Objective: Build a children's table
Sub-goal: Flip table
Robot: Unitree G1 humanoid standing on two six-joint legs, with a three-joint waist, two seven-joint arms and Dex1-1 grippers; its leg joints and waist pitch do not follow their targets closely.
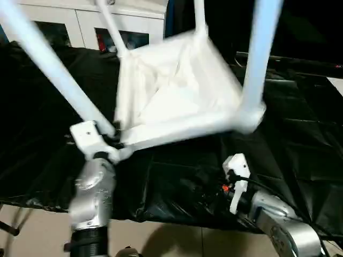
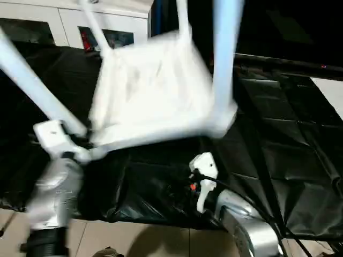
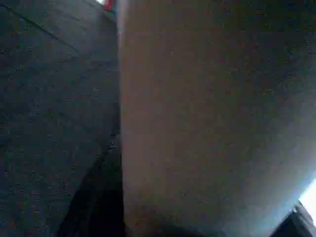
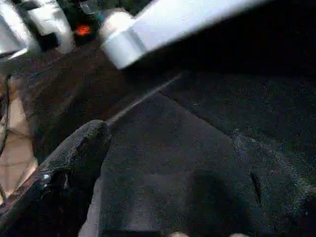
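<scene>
White cabinet (image 1: pixel 86 24) behind black-draped bench (image 1: pixel 300 134)

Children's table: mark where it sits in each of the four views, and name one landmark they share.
Left eye view: children's table upper centre, tilted, legs up, left pincer gripping its near-left corner.
Right eye view: upper centre.
Left wrist view: close pale surface, probably part of it.
Right wrist view: white rounded corner, apparently its socket.
Shared landmark: black cover.
</scene>
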